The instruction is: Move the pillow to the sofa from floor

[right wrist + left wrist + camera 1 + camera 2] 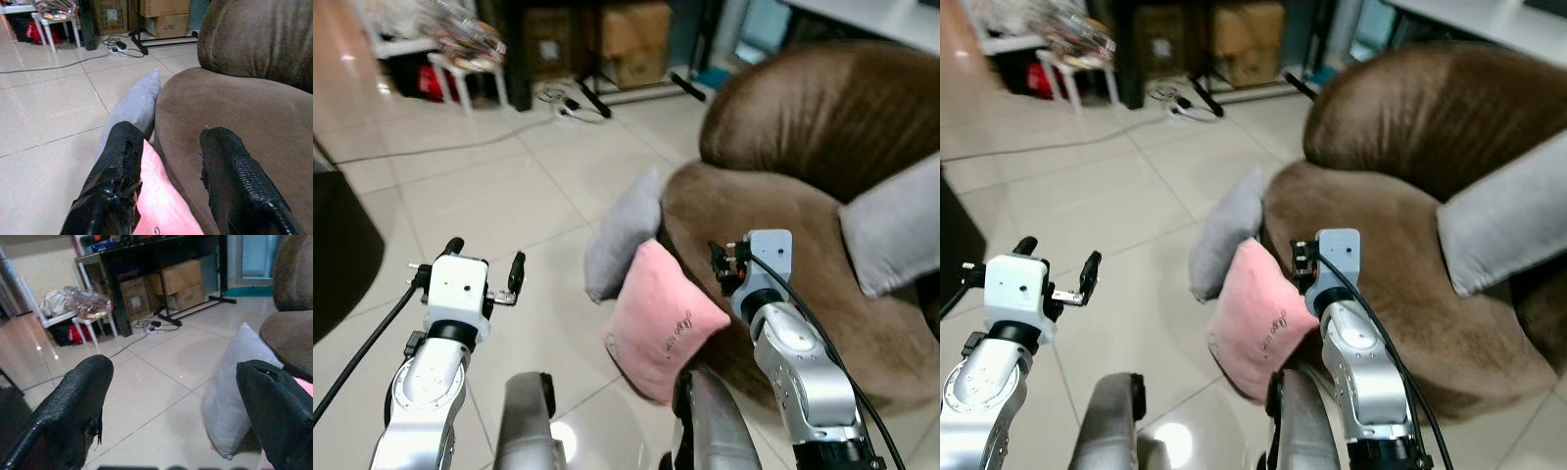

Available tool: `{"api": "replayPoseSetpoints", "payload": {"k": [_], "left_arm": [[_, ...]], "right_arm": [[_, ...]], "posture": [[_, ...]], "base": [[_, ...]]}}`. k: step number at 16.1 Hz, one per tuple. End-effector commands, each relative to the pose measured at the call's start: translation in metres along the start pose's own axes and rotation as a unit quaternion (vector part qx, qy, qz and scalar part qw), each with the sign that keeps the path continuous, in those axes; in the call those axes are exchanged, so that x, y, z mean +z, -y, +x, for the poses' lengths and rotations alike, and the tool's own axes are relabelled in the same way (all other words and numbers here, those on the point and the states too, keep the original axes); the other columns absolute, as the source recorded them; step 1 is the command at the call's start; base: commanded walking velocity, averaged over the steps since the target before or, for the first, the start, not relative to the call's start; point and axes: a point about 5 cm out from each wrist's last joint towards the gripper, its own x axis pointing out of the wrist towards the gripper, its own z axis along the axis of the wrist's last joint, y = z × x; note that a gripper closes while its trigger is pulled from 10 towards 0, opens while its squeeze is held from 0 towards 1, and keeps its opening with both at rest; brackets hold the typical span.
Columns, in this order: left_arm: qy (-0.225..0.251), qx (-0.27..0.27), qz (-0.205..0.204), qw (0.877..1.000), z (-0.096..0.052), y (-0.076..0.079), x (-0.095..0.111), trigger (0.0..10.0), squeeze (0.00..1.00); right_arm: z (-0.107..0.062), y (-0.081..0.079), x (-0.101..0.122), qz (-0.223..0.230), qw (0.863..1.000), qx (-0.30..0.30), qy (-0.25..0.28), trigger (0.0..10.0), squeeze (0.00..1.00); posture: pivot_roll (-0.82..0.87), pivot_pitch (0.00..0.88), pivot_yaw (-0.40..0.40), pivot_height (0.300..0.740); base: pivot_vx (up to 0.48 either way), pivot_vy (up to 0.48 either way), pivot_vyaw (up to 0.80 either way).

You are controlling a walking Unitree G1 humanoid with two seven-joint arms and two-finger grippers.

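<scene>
While both grippers' fingers stand apart, the pink pillow [664,323] leans just below the right gripper [168,181].

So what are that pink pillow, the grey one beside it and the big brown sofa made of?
The pink pillow looks like soft plush fabric, matte and dented, with small dark lettering. The grey pillow on the floor seems a smoother woven cloth. The brown sofa appears to be velvet or suede-like upholstery, judging by its faint streaky sheen; I can't be sure which.
</scene>
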Motion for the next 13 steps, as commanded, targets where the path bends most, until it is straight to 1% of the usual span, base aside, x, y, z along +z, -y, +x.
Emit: {"api": "replayPoseSetpoints", "payload": {"k": [1, 3, 4, 5, 6, 7, 9, 12, 13], "left_arm": [[0.001, 0.000, 0.001, 1.000, -0.0008, 0.0000, 0.0006, 10.0, 0.00], [0.004, -0.004, -0.003, 1.000, -0.0008, 0.0003, 0.0008, 10.0, 0.00], [0.009, -0.009, -0.011, 1.000, -0.0016, 0.0008, 0.0023, 10.0, 0.00], [0.009, -0.008, -0.011, 1.000, -0.0016, 0.0007, 0.0022, 10.0, 0.00], [0.009, -0.008, -0.012, 1.000, -0.0020, 0.0006, 0.0022, 10.0, 0.00], [0.009, -0.008, -0.013, 1.000, -0.0023, 0.0002, 0.0019, 10.0, 0.00], [0.008, -0.008, -0.014, 1.000, -0.0026, 0.0001, 0.0018, 10.0, 0.00], [0.008, -0.008, -0.015, 1.000, -0.0030, -0.0004, 0.0011, 10.0, 0.00], [0.007, -0.007, -0.015, 1.000, -0.0030, -0.0004, 0.0010, 10.0, 0.00]], "right_arm": [[0.0006, -0.0005, 0.0027, -0.006, 1.000, 0.005, 0.004, 10.0, 0.00], [0.0009, 0.0003, 0.0028, -0.008, 1.000, 0.003, 0.004, 10.0, 0.00], [0.0019, 0.0025, 0.0023, -0.021, 1.000, 0.000, -0.001, 10.0, 0.00], [0.0020, 0.0026, 0.0021, -0.024, 1.000, 0.001, -0.003, 10.0, 0.00], [0.0021, -0.0016, 0.0029, -0.047, 0.999, 0.019, 0.002, 10.0, 0.00], [0.0021, -0.0048, 0.0040, -0.056, 0.998, 0.027, 0.005, 10.0, 0.00], [0.0024, -0.0058, 0.0044, -0.048, 0.998, 0.028, 0.006, 10.0, 0.00], [0.0019, -0.0074, 0.0038, -0.056, 0.998, 0.037, 0.006, 10.0, 0.00], [0.0021, -0.0055, 0.0037, -0.044, 0.999, 0.028, 0.006, 10.0, 0.00]], "posture": [[0.04, 0.000, -0.065, 0.522], [0.03, 0.000, -0.066, 0.522], [0.03, 0.000, -0.066, 0.522], [0.03, 0.000, -0.066, 0.522], [0.04, 0.000, -0.069, 0.522], [0.04, 0.000, -0.069, 0.522], [0.04, 0.000, -0.069, 0.522], [0.04, 0.000, -0.071, 0.522], [0.04, 0.000, -0.071, 0.522]], "base": [[0.000, 0.000, 0.00], [0.000, 0.000, 0.00], [0.000, 0.000, 0.00], [0.000, 0.000, 0.00], [0.285, 0.000, 0.00], [0.300, 0.000, 0.80], [0.332, 0.000, 0.80], [0.331, 0.000, 0.80], [0.337, 0.000, 0.00]]}}
